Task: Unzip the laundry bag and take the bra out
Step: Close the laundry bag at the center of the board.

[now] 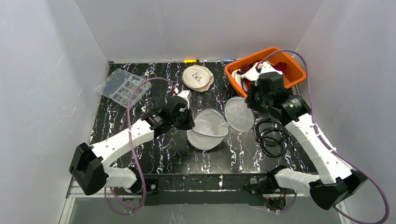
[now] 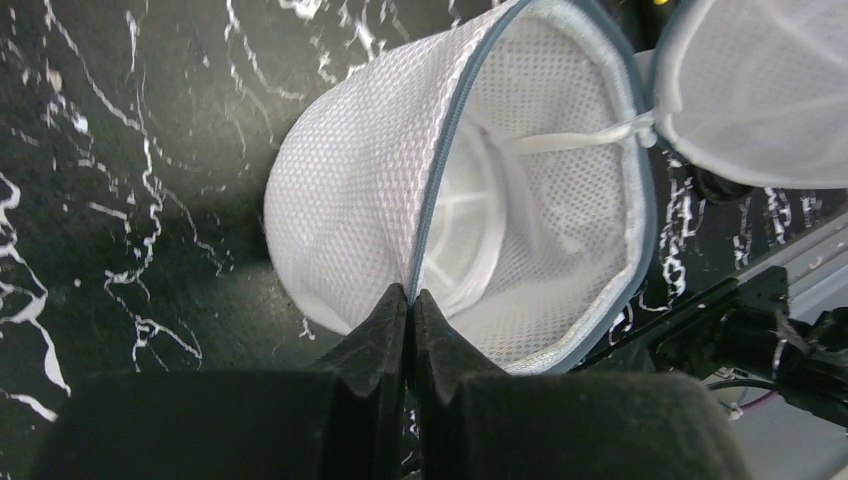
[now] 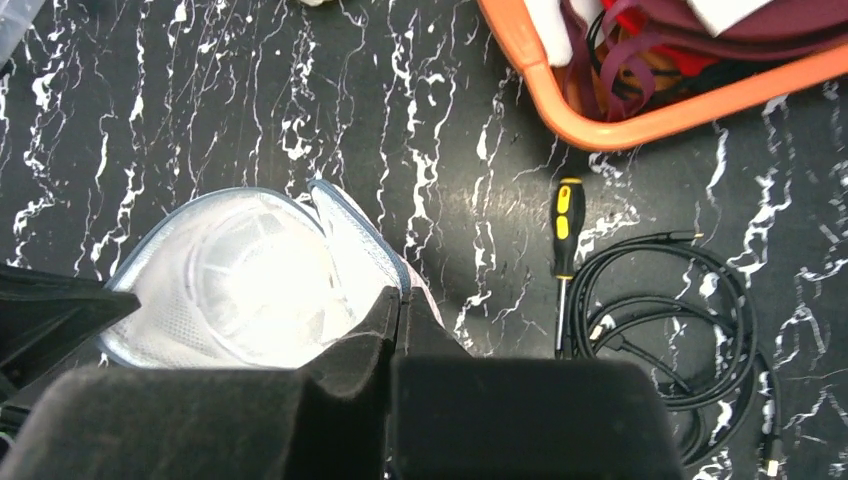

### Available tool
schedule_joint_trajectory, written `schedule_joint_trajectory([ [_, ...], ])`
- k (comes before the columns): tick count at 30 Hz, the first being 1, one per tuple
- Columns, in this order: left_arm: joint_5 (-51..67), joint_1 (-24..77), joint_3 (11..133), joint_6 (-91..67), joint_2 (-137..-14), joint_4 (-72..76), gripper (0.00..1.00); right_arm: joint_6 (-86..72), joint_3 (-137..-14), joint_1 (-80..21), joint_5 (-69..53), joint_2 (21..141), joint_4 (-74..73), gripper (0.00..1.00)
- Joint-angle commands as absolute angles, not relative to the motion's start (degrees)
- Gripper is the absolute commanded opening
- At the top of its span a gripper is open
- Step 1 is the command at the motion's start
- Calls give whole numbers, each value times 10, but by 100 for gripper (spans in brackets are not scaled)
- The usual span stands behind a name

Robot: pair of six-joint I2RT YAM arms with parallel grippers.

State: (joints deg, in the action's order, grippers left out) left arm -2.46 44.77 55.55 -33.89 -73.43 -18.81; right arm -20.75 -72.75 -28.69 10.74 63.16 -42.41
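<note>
The laundry bag (image 1: pixel 205 133) is a white mesh dome with a grey zip edge, held up unzipped at the table's middle. Its round lid (image 1: pixel 239 114) is swung open to the right. My left gripper (image 1: pixel 189 122) is shut on the zip rim of the bag's body (image 2: pixel 350 200), its fingertips (image 2: pixel 410 293) pinching the grey edge. My right gripper (image 1: pixel 252 100) is shut on the lid's zip edge (image 3: pixel 350 225), with the tips (image 3: pixel 400 297) closed over it. Inside the bag only white mesh and a white frame show. The bra is out of view.
An orange bin (image 1: pixel 295 74) of red and white cloth stands at the back right. A black cable coil (image 1: pixel 271 135) and a yellow-handled screwdriver (image 3: pixel 567 225) lie right of the bag. A clear plastic box (image 1: pixel 122 85) and a round tan disc (image 1: pixel 197 77) sit at the back.
</note>
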Motion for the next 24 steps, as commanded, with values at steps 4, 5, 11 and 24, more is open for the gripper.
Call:
schedule_joint_trajectory([
  [4, -24, 446, 655, -320, -711, -191, 0, -150, -916, -319, 185, 679, -465, 1],
  [5, -18, 446, 649, -326, -714, -184, 0, -147, -918, -326, 193, 682, -468, 1],
  [11, 27, 446, 534, -385, -745, -112, 0, -160, -836, -389, 240, 686, -457, 1],
  [24, 30, 446, 462, -411, -745, -59, 0, -281, -780, -551, 366, 755, -434, 1],
])
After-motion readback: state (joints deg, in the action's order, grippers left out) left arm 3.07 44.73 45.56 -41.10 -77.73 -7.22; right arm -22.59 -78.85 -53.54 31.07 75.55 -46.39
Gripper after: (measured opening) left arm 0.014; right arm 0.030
